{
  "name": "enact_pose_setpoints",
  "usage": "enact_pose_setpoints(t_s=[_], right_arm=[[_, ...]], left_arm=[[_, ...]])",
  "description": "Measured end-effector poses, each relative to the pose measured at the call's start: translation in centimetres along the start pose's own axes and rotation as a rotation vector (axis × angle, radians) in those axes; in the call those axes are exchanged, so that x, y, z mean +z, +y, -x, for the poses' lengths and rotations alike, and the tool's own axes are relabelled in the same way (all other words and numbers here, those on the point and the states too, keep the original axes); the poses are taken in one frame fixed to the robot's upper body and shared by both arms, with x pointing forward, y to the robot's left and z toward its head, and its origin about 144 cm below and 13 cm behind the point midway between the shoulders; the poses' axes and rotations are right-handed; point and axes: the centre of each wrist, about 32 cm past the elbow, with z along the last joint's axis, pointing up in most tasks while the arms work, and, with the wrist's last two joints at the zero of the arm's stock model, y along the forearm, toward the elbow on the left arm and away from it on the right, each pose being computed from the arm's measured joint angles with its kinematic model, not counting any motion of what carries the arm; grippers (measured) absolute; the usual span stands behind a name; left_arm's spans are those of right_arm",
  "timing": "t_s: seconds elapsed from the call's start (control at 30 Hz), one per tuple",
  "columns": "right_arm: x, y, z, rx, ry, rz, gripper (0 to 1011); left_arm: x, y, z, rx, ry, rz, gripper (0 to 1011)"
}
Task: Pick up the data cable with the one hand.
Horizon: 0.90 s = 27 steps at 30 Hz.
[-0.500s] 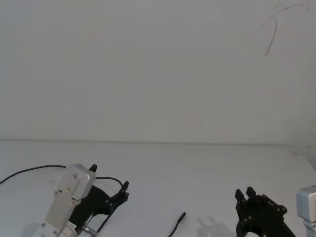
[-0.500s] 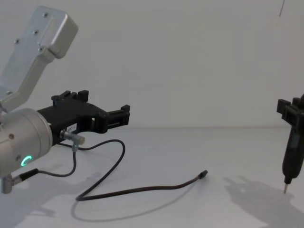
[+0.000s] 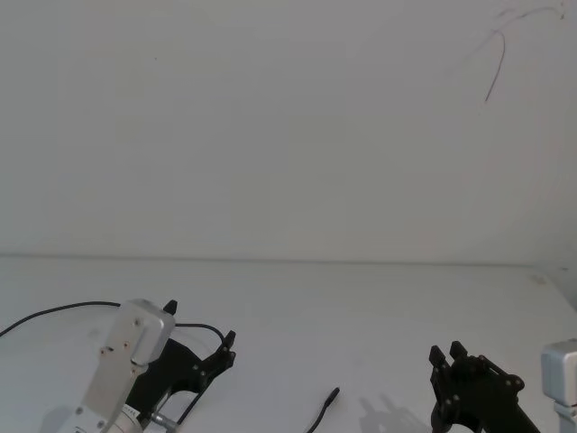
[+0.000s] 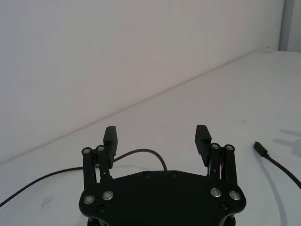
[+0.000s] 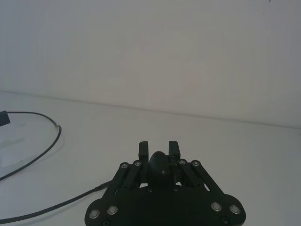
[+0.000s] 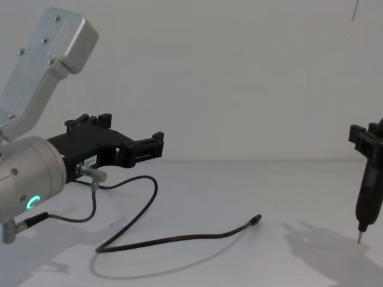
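From the head view, the data cable (image 3: 323,413) shows as a short black end on the white desk (image 3: 361,307). Its plug points up and away, and its lower run is cut off by the frame edge. The left hand (image 3: 200,325) hangs low over the desk at lower left with its fingers spread. The right hand (image 3: 445,352) sits at lower right, partly cut off.

In the left wrist view, the left hand (image 4: 156,136) is open, its two fingers wide apart with nothing between them. The data cable (image 4: 273,162) lies off to one side, well clear of the fingers. A thin arc of cable crosses the desk beyond them.

In the right wrist view, the right hand (image 5: 158,148) has its fingers closed around the pen-like tool (image 5: 160,167). The data cable (image 5: 51,141) curves across the desk farther off.

From the chest view, the data cable (image 6: 179,240) lies flat with its long run roughly left to right, the plug end pointing right. At its left end it doubles back and loops up under the left hand (image 6: 134,133). Where the cable goes behind that hand cannot be made out. The left hand reaches level above the desk, apart from the cable. The right hand (image 6: 362,140), cut by the right edge, holds the pen-like tool (image 6: 366,197) with its pin down.
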Motion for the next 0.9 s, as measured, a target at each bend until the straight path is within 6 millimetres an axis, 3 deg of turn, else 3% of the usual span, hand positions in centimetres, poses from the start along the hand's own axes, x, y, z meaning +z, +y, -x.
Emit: enact_pose_setpoints(t_s=[0.9], right_arm=[[0.0, 0.0, 0.0, 0.000, 0.000, 0.000, 251]], left_arm=[[2.1, -2.5, -1.3, -0.245, 0.004, 0.106, 1001]])
